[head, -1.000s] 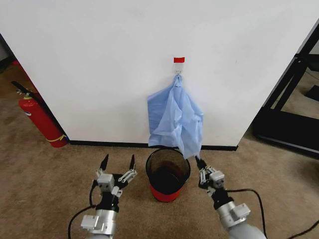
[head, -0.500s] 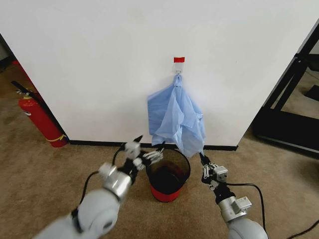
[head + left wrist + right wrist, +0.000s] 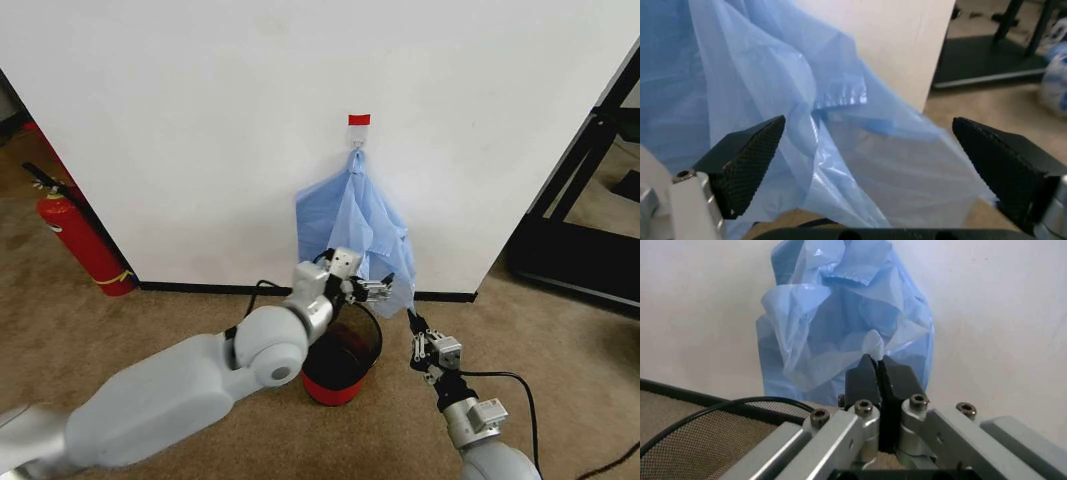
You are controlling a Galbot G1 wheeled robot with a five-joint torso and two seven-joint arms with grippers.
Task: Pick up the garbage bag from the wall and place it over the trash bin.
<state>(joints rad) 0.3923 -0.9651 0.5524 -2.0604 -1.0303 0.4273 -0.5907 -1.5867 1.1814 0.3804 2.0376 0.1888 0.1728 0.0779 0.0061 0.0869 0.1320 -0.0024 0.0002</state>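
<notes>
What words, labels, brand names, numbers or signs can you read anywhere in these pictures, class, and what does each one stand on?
None can be read.
Red-and-white hook tag on the wall: no lettering shows.
Fire extinguisher: its yellow band carries no legible text.
Garbage bag, trash bin, left gripper and right gripper: no print visible.

Brown carpet under trash bin (black mesh, red base) and fire extinguisher.
</notes>
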